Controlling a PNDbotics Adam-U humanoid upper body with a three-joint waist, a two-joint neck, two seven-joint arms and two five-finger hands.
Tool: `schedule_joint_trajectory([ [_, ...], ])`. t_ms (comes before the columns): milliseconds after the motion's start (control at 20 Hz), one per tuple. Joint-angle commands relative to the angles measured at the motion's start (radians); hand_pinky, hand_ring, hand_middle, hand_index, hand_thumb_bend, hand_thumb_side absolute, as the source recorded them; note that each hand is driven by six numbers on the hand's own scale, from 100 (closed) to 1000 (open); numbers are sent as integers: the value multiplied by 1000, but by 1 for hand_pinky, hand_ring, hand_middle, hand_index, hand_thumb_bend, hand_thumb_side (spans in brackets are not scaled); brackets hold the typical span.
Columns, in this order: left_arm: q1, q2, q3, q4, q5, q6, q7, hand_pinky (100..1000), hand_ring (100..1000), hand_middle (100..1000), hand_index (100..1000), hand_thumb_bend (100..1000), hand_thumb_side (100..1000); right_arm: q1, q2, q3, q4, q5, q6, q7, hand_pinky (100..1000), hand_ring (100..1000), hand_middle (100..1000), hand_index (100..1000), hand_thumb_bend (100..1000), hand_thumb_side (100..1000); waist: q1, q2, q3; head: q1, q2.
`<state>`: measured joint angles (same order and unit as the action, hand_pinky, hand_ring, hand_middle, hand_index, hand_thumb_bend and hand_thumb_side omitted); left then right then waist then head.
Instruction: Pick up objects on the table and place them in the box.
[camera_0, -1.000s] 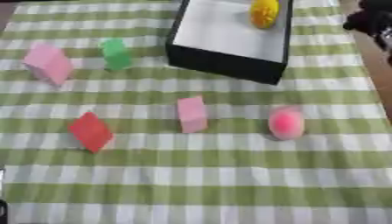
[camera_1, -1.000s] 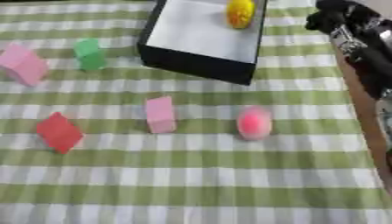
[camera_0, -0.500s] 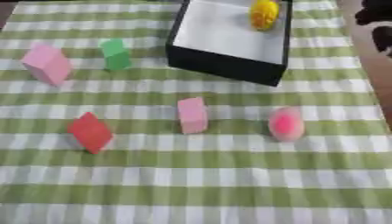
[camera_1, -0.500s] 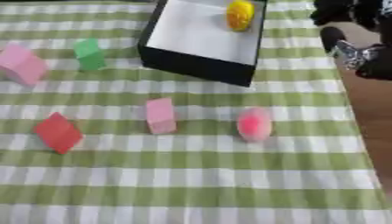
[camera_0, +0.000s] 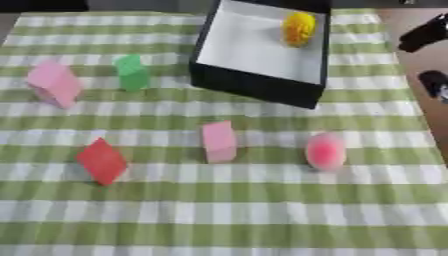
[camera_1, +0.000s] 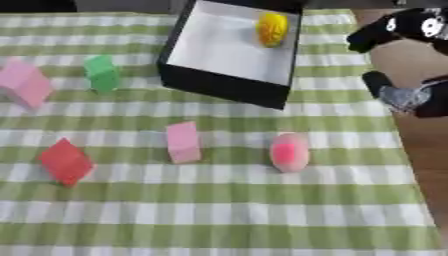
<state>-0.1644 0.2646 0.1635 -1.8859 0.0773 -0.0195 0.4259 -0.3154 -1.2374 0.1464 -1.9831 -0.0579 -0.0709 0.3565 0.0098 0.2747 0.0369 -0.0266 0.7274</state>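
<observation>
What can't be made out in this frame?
- Right hand: cut off by the right edge in both views and blurred, but open.
- Left hand: in neither view.
- Yellow object in the box: a ball; what it is made of cannot be told.
- Pink rounded object: likewise.

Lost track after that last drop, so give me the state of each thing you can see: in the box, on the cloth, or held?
Box: open, on the cloth.
Yellow object: inside the box, far corner.
Green block: on the cloth, left of the box.
Large pink block: on the cloth, far left.
Red block: on the cloth, tilted.
Small pink block: on the cloth, upright.
Pink rounded object: on the cloth.
Right hand: beyond the cloth's right edge, holding nothing visible.
</observation>
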Motion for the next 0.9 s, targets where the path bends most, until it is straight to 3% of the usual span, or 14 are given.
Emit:
schedule_joint_trajectory([
  [50,-2,26,5,-10,-1,0,-4,764,799,810,812,100,763,-25,-78,28,-17,41,1,24,894,815,775,882,100,394,-15,-36,1,-6,-3],
  [350,-4,27,1,-9,1,0,-10,765,800,810,812,100,763,-87,-81,109,-17,62,37,100,897,815,777,901,100,471,-14,-36,9,-15,6],
  [700,-2,25,-4,-6,4,1,-15,765,800,810,811,100,764,-160,-43,185,-17,89,105,163,887,792,772,908,100,486,-13,-35,11,-17,28],
  [800,-1,24,-5,-6,5,2,-17,765,800,810,812,100,765,-184,-27,212,-17,101,124,189,890,796,776,911,100,470,-11,-35,13,-16,32],
  [900,0,23,-6,-5,6,1,-18,765,801,810,812,100,765,-207,-10,238,-17,115,149,219,892,802,780,907,150,395,-10,-35,15,-16,36],
])
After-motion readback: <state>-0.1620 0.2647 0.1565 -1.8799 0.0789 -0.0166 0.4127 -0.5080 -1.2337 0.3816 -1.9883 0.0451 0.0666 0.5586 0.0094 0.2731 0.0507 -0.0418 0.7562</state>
